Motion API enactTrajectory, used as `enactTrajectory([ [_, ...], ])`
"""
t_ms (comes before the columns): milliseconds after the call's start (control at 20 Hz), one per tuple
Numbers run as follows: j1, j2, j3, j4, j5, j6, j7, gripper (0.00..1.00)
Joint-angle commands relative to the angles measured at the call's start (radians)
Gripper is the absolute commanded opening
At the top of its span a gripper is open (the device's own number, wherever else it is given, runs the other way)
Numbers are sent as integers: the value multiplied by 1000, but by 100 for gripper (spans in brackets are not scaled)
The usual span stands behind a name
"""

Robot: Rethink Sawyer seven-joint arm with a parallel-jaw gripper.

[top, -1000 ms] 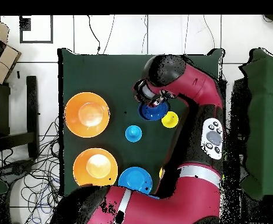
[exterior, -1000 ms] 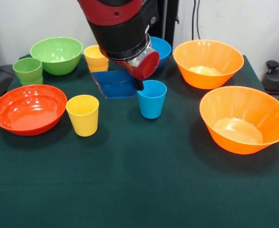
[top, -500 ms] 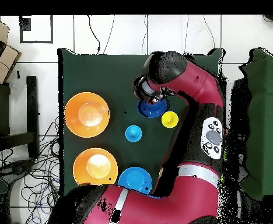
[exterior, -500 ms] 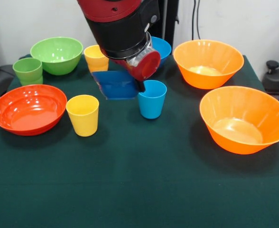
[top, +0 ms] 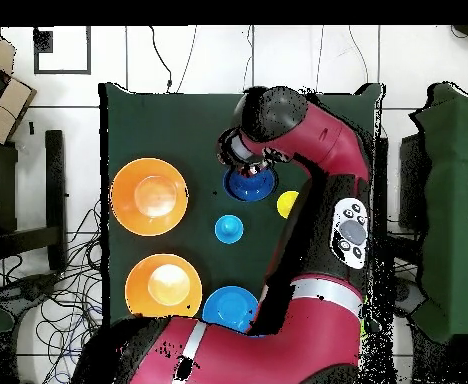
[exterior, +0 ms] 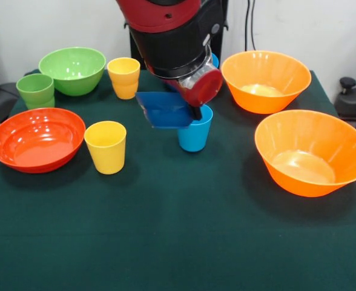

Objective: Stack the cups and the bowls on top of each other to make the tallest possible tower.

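Now the end effector (exterior: 193,112) pinches the dark blue bowl (exterior: 164,109) by its rim, tilted, clear of the desk (exterior: 178,230), just beside the light blue cup (exterior: 194,134) and slightly above its rim.

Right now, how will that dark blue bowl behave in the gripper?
The dark blue bowl looks like glossy plastic, so probably light, stiff and slippery. It hangs tilted under the gripper, seemingly by its rim, so it may swing or slip.
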Motion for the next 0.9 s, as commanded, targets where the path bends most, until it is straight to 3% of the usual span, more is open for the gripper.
enactTrajectory([
  [50, 28, 19, 51, 8, 15, 12, 212, 0],
  [900, 24, -4, 45, 69, 46, 10, 241, 0],
])
